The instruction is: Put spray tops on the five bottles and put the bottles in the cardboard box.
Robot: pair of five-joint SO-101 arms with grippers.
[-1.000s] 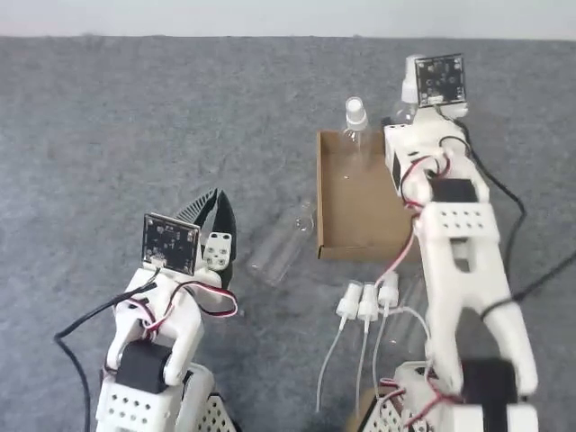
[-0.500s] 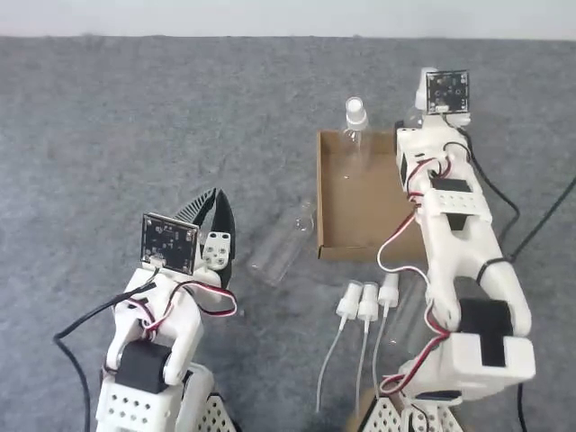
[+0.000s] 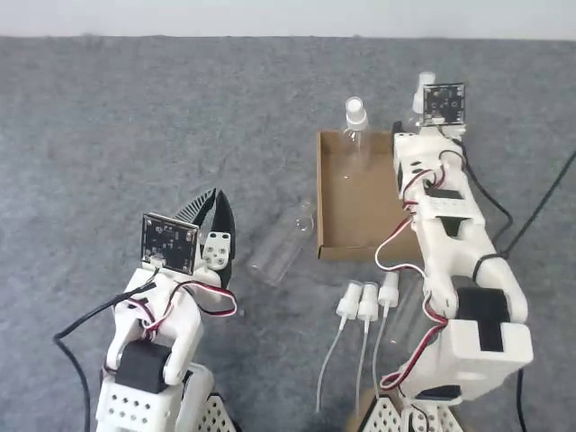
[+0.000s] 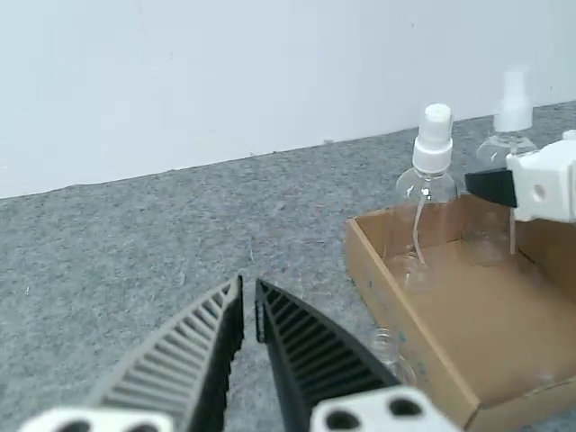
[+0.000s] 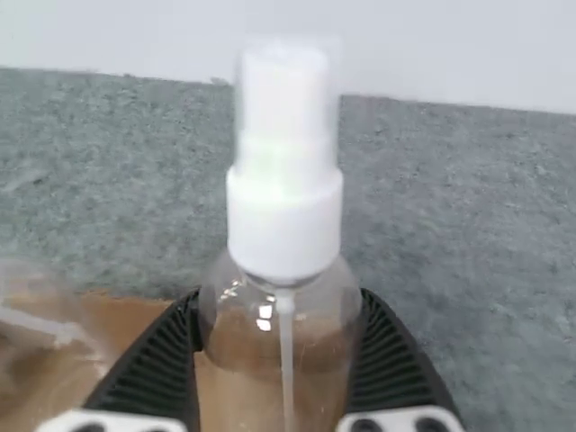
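My right gripper (image 5: 274, 364) is shut on a clear bottle with a white spray top (image 5: 283, 207). It holds this bottle (image 3: 423, 87) upright at the far right corner of the cardboard box (image 3: 319, 198). A second capped bottle (image 3: 356, 119) stands at the box's far left corner. One uncapped clear bottle (image 3: 281, 245) lies on the cloth left of the box. Three loose spray tops (image 3: 367, 301) lie in front of the box. My left gripper (image 4: 249, 292) is shut on nothing, raised over the cloth and well left of the box (image 4: 405, 315).
Grey cloth covers the table. Another clear bottle (image 3: 407, 324) lies partly under the right arm, beside the spray tops' tubes. The right arm's body stretches over the box's right side. A pale wall rises behind the far edge.
The right arm has shifted a little sideways and come down, still holding the capped bottle. The left arm has not moved.
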